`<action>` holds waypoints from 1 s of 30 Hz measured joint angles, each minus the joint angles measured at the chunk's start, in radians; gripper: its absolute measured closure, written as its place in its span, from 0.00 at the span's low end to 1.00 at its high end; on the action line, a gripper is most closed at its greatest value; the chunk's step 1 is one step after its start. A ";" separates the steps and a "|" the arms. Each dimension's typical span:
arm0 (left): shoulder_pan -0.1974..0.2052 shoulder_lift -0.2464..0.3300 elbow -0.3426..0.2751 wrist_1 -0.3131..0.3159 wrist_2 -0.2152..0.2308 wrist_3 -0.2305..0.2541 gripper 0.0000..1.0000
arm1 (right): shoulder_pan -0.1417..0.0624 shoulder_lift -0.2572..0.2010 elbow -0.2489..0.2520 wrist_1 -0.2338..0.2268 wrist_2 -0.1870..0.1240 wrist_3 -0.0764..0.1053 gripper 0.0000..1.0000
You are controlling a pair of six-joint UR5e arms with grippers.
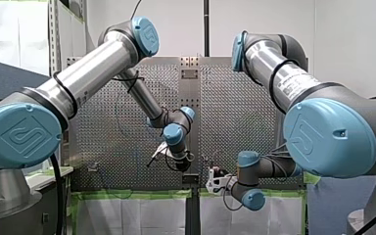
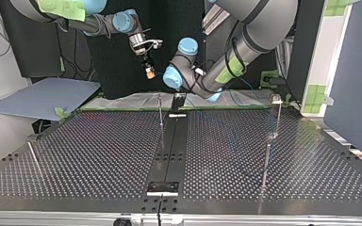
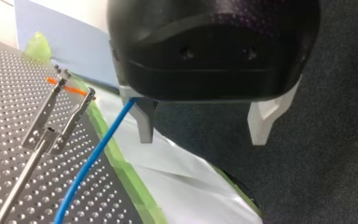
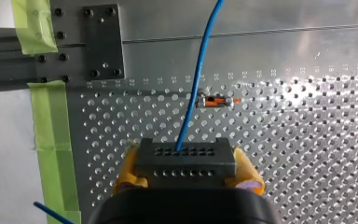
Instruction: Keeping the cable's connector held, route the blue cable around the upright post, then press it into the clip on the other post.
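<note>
In the right wrist view my right gripper (image 4: 186, 181) is shut, its yellow pads (image 4: 127, 173) on the two sides of a dark connector block (image 4: 185, 156). The blue cable (image 4: 196, 79) leaves the block and runs ahead over the perforated plate. A small clip with orange levers (image 4: 216, 100) stands just beside the cable. In the left wrist view my left gripper (image 3: 205, 140) is open, nothing between its pale fingers (image 3: 145, 125). The blue cable (image 3: 93, 158) passes the outer side of one finger. A forked post with the orange clip (image 3: 70, 88) rises beyond it.
The top view shows thin upright posts (image 2: 160, 110) (image 2: 275, 115) on the perforated table (image 2: 99, 155), another (image 2: 34, 157) near its left edge. Green tape (image 3: 126, 177) and white sheeting line the table's edge under my left gripper (image 2: 179, 101). My right gripper (image 2: 149, 70) hangs above that edge.
</note>
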 joint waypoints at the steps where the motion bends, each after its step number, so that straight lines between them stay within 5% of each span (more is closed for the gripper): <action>1: 0.000 0.000 0.000 0.000 -0.002 -0.001 0.00 | 0.000 0.000 0.000 0.000 0.000 0.000 1.00; 3: -0.001 0.000 0.000 0.001 -0.007 -0.002 0.00 | 0.000 0.000 0.000 0.000 -0.001 0.000 1.00; 5: -0.002 0.000 0.000 0.001 -0.014 -0.002 0.26 | 0.000 0.000 0.000 0.000 -0.001 -0.001 1.00; 6: -0.003 0.000 0.000 0.002 -0.016 -0.002 0.26 | 0.000 0.000 0.000 0.000 -0.001 -0.001 1.00; 8: -0.005 0.000 0.000 0.004 -0.019 -0.002 0.57 | 0.000 0.000 0.000 0.000 -0.001 -0.001 1.00; 9: -0.006 0.000 0.000 0.004 -0.020 -0.002 0.57 | 0.000 0.000 0.000 0.000 -0.001 -0.001 1.00; 11: -0.008 0.000 0.000 0.005 -0.022 -0.003 0.96 | 0.000 0.000 0.000 0.001 -0.001 -0.001 1.00; 22: -0.025 0.000 0.000 0.017 -0.017 -0.030 1.00 | -0.012 0.000 -0.001 0.004 0.003 0.007 1.00; 30: -0.058 0.000 0.000 0.090 -0.047 -0.109 1.00 | -0.051 0.000 -0.002 0.011 0.010 0.032 1.00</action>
